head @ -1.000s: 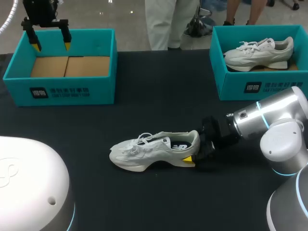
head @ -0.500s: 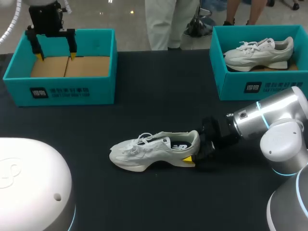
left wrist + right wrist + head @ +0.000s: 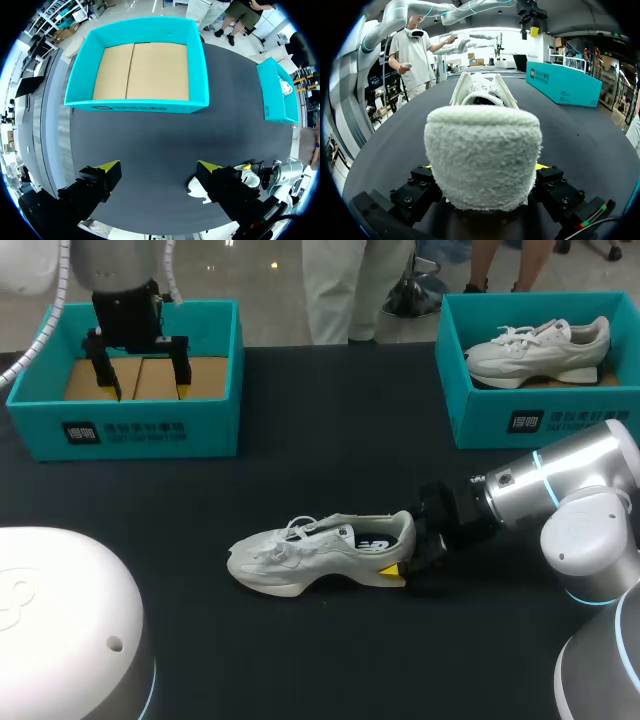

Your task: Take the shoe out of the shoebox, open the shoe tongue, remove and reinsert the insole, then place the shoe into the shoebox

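your right fingers (image 3: pixel 560 192) clamp the heel of the white shoe (image 3: pixel 310 550), one on each side. the shoe lies on its sole on the black tabletop (image 3: pixel 330 460), toe pointing to your left. your left fingers (image 3: pixel 183 375) hang spread wide, holding nothing, with the empty teal shoebox (image 3: pixel 130 430) ahead of them. the second shoebox (image 3: pixel 540 415), far right, holds another white shoe (image 3: pixel 535 350).

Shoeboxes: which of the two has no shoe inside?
The left shoebox: only bare cardboard shows inside. The right shoebox holds a white shoe.
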